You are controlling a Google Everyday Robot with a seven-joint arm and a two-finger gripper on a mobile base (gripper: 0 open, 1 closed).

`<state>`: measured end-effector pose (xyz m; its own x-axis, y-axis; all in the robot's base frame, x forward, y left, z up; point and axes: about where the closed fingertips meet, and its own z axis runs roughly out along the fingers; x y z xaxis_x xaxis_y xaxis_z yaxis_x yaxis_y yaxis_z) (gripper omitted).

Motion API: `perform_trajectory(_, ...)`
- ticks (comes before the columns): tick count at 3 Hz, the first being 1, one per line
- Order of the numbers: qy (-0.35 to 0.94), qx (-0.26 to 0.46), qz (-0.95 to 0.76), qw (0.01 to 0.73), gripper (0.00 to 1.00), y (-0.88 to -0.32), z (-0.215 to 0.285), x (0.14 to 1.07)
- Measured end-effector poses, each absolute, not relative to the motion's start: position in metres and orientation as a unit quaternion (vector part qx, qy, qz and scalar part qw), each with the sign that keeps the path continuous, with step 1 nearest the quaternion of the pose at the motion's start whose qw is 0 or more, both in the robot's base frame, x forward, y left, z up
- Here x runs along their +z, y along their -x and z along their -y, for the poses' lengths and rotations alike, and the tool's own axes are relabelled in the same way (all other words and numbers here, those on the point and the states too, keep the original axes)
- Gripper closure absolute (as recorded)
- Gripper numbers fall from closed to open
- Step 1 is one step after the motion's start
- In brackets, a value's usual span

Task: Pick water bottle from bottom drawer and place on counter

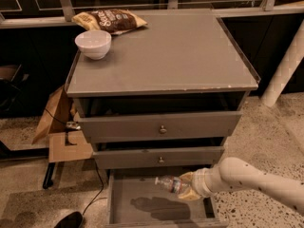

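We found the gripper (186,188) low at the right side of the open bottom drawer (137,215), its pale arm reaching in from the right. Its jaws were clamped on the water bottle (168,183), which lay roughly level with its white cap pointing left, over the drawer's back half and nearer its right wall than its left. A dark shadow (154,206) lay on the drawer floor beneath it and apart from it, so we judged that the bottle hung clear of the floor rather than resting there, though it was not yet above the drawer's rim by much.

By our reading, the grasp was made and the lift was only starting. What was left was the larger part: bringing the bottle out forward past the fronts of the two upper drawers (161,126), raising it to the height of the counter (180,56), setting it down and letting go.

The counter offered plenty of bare grey surface across its middle, its front edge and its right side. Its left edge, about midway back, held a white bowl (93,43), and a bag of chips (110,20) lay along the back edge just behind the bowl, so we thought a spot toward the front right corner would be the safest one for the bottle.
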<state>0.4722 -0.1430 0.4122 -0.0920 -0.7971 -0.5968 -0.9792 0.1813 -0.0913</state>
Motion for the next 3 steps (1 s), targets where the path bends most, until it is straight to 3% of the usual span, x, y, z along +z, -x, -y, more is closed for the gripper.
perform_trajectory(1, 0.622, 0.165, -0.715, 0.272, 1.00, -0.464, 0.137, 0.502)
perform_trajectory(3, 0.638, 0.132, -0.707, 0.275, 1.00, -0.472, 0.143, 0.536)
